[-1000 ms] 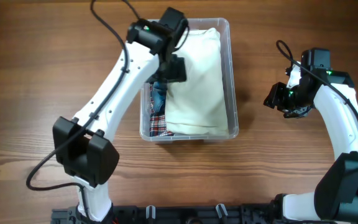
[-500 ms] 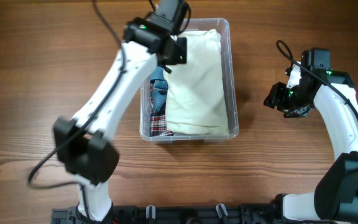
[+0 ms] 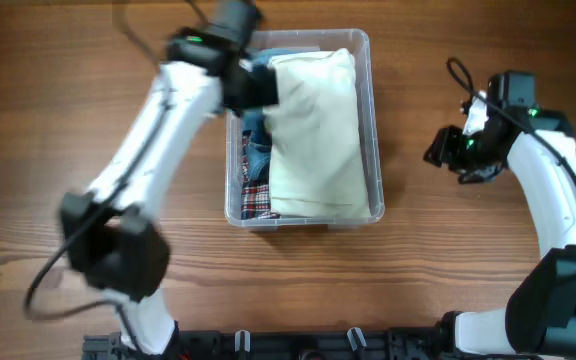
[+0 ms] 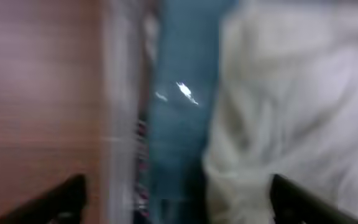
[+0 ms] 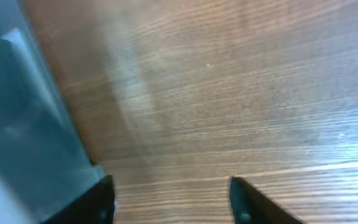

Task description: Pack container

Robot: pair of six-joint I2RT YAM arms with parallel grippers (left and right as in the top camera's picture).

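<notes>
The clear plastic container (image 3: 375, 130) stands at the table's middle back. It holds a folded cream cloth (image 3: 313, 130), blue denim (image 3: 256, 150) and a plaid cloth (image 3: 258, 198) along its left side. My left gripper (image 3: 253, 85) is open and empty over the container's back left edge. The blurred left wrist view shows the container's wall (image 4: 120, 112), the denim (image 4: 182, 124) and the cream cloth (image 4: 291, 106) between its fingertips (image 4: 176, 199). My right gripper (image 3: 448, 152) is open and empty above bare wood to the container's right; it also shows in the right wrist view (image 5: 173, 199).
The wooden table (image 3: 58, 120) surrounds the container. A black cable (image 3: 458, 75) loops off my right arm. The right wrist view shows the container's bluish wall (image 5: 23, 124) at its left.
My left arm has swung back and to the left, from over the cream cloth to the container's back left edge. The right arm has barely moved.
</notes>
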